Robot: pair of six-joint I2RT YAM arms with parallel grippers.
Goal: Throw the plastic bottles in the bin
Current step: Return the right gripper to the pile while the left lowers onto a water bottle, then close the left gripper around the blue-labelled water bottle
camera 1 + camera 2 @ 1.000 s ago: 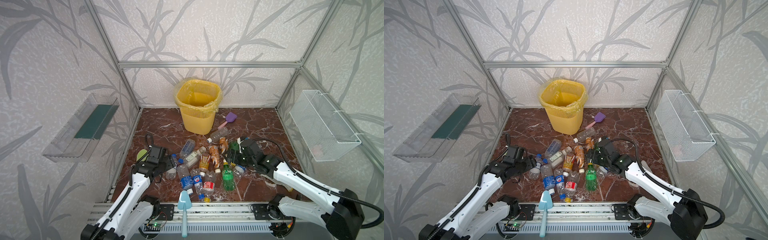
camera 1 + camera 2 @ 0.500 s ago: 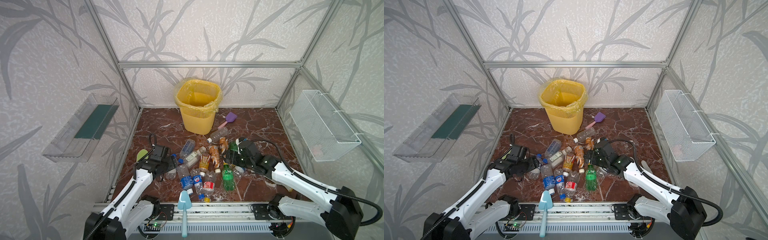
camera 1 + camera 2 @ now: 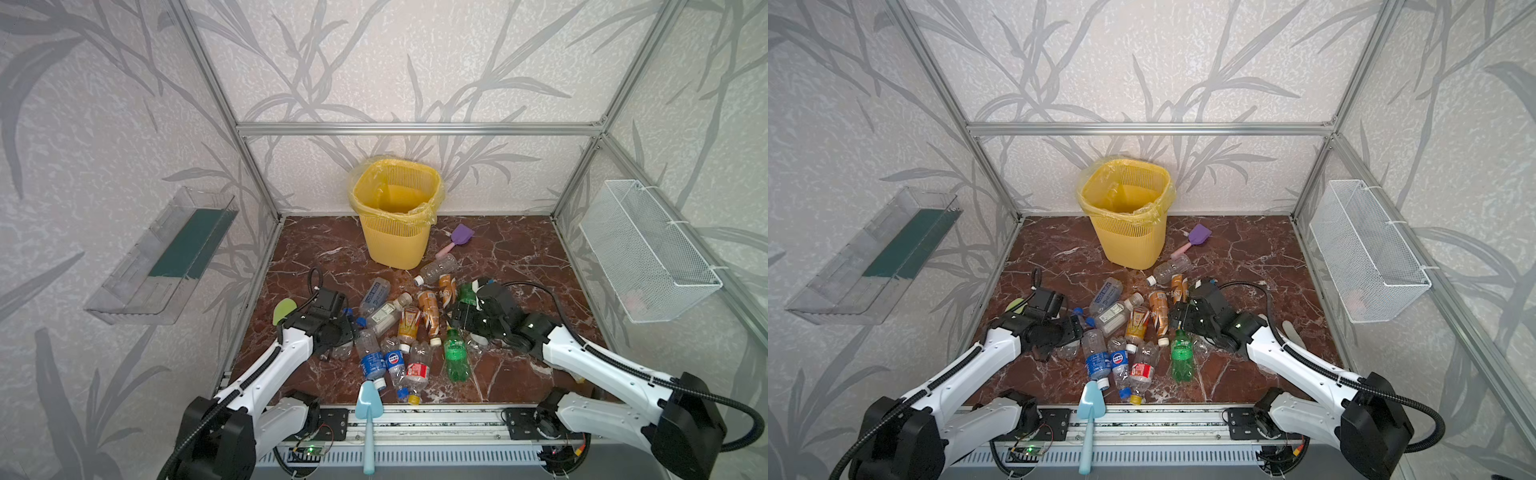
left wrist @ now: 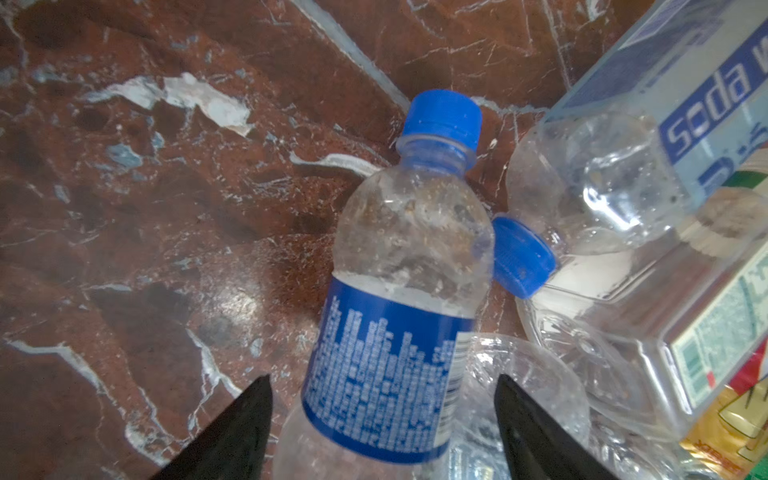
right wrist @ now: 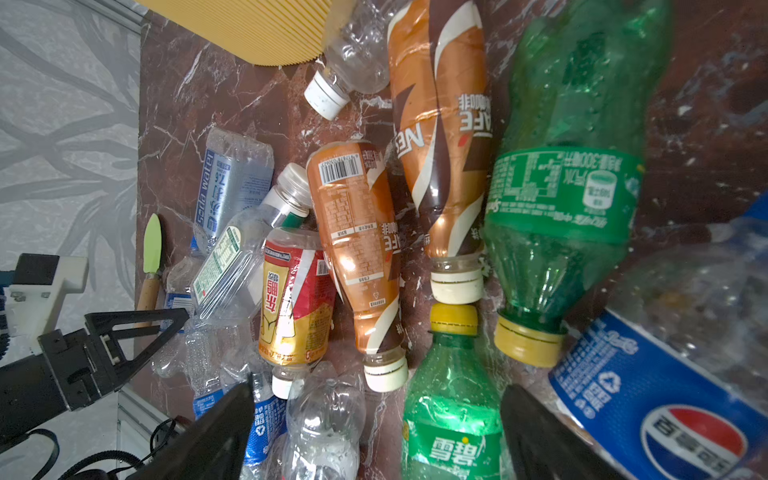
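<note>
A clear, boxy plastic tray with a dark green insert hangs on the left wall. The left gripper has its black, wedge-shaped jaws apart, straddling a crinkled clear bottle with a blue cap and glossy blue label. The plastic bottles lie heaped near the floor's front edge: clear, green and brown-orange ones. The bin, a yellow lattice with a filmy liner, stands at the back edge. The right gripper is spread wide above a green bottle with a yellow cap. A white wire mesh basket hangs on the right wall. The floor is glossy, red-brown and marble-veined; the pale walls bear grey leaves.
</note>
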